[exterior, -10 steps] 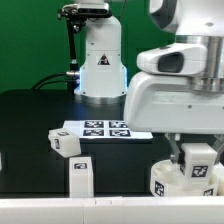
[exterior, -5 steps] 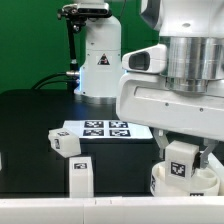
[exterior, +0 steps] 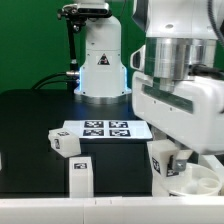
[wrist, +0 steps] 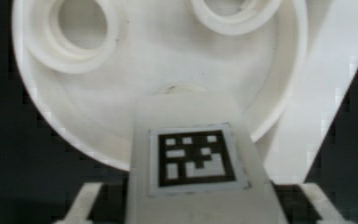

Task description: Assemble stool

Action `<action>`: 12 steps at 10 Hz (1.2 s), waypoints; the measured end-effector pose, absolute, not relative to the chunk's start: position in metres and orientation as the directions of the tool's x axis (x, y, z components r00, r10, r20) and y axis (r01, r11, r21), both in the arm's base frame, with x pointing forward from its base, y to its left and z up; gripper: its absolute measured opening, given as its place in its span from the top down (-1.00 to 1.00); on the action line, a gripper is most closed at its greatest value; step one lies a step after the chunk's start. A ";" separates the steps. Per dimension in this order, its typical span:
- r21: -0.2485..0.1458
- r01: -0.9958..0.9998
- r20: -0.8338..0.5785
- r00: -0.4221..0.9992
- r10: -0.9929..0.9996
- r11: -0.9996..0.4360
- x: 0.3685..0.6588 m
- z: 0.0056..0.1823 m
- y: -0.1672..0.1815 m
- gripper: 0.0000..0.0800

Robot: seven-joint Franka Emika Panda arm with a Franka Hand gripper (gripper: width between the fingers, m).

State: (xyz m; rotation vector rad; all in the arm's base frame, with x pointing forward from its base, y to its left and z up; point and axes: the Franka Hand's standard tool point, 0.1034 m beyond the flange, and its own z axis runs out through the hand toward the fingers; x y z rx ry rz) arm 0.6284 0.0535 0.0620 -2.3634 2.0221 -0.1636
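My gripper (exterior: 172, 150) is shut on a white blocky stool leg (exterior: 160, 161) that bears a black-and-white tag. It holds the leg low over the round white seat (exterior: 202, 181) at the front of the exterior view's right. In the wrist view the tagged leg (wrist: 197, 160) sits between my two fingers (wrist: 87, 203), with my gripper (wrist: 197, 208) closed on it. It is pressed against the dish-like seat (wrist: 140, 80), whose two round holes show beyond it. Two more loose legs lie on the black table, one (exterior: 65, 142) beside the marker board and one (exterior: 80, 176) near the front edge.
The marker board (exterior: 105, 128) lies flat at the middle of the black table (exterior: 30, 120). A white robot base (exterior: 100, 60) stands behind it. A white ledge (exterior: 60, 207) runs along the front. My arm's white body fills the exterior view's right.
My wrist has turned and the held leg has shifted toward the exterior view's left over the seat's edge. The two loose legs and the marker board have not moved.
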 end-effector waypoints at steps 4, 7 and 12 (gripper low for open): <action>-0.092 -0.995 0.053 -0.045 -0.998 0.040 0.621 0.061 0.052 0.16; -0.095 -0.995 0.051 -0.021 -0.998 0.017 0.622 0.061 0.052 -0.50; -0.129 -0.991 0.023 0.029 -0.999 -0.032 0.624 0.089 0.041 -0.62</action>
